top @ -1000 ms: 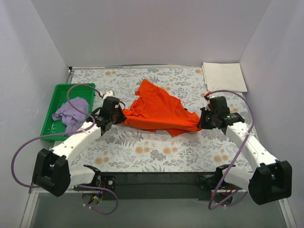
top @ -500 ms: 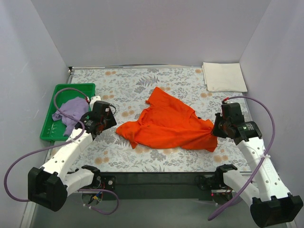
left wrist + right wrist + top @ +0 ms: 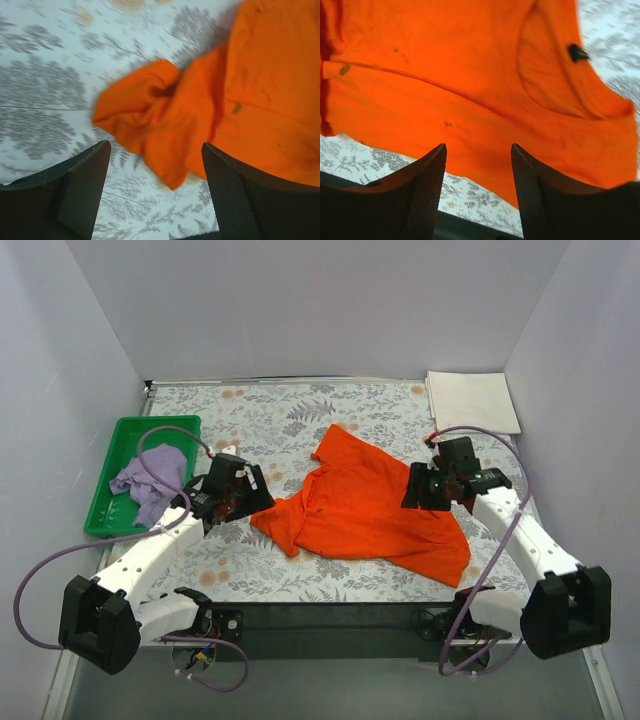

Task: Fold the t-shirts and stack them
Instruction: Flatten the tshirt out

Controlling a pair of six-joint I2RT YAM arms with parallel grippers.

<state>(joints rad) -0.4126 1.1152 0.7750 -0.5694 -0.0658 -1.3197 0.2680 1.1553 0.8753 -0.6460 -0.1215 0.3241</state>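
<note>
here, orange t-shirt [image 3: 370, 510] lies beneath the right gripper [image 3: 478, 148].

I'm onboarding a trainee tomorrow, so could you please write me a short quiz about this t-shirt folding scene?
1. True or false: the left tool and the right tool both stand open, neither gripping the orange t-shirt.
2. Fill in: the folded cream-white t-shirt lies at the table's far ____ corner.
3. What lies in the green tray? A) the orange t-shirt B) the lilac t-shirt C) the cream-white t-shirt

Key: 1 true; 2 right; 3 B.
</note>
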